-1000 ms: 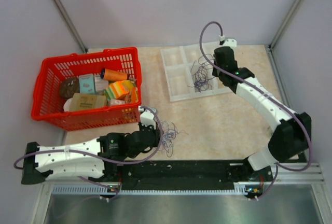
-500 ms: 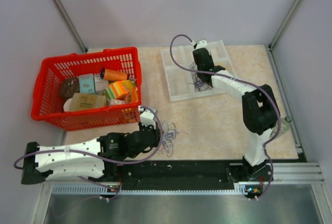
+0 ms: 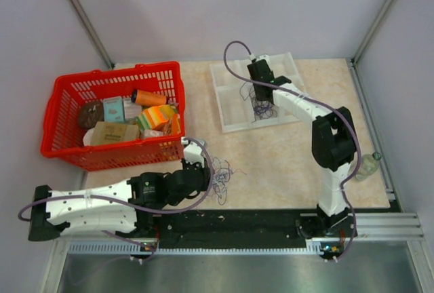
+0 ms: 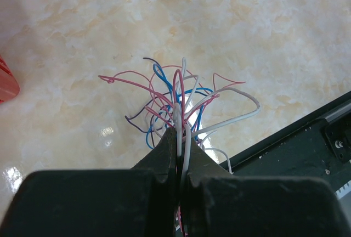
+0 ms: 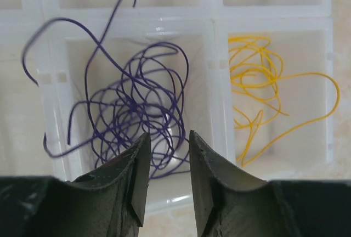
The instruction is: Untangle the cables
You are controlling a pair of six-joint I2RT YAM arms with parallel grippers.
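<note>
Right wrist: tray compartments hold purple cables, yellow cables; right jaws narrowly apart; left jaws clamp mixed cables.

No text, number, brand or sign can be read in any of the views. The boxes in the red basket at the far left carry some printing, but it is too small and blurred to make out.
</note>
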